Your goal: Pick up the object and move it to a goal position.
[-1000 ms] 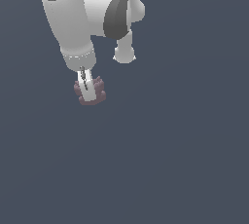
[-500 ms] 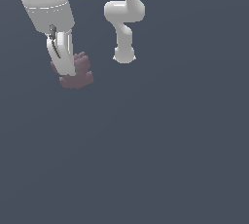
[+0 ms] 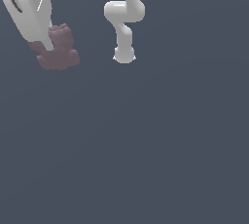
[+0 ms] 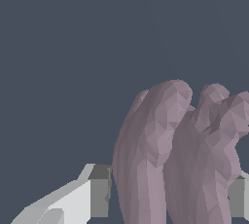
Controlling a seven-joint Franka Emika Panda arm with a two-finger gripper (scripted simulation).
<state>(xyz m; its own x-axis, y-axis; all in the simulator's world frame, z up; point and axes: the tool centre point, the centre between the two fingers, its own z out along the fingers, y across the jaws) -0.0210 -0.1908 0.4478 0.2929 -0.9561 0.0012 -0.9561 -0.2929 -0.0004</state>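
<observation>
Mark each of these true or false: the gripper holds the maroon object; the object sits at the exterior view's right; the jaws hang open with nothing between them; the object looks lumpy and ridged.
1. The gripper holds the maroon object. True.
2. The object sits at the exterior view's right. False: it is at the upper left.
3. The jaws hang open with nothing between them. False: in the wrist view the object fills the space between them.
4. The object looks lumpy and ridged. True.

The object (image 3: 59,52) looks matt, dull maroon-brown, its surface lumpy and faceted with rough ridges. The pincer (image 3: 44,47) fingers (image 4: 99,196) look like smooth, matt grey-white plastic.
</observation>
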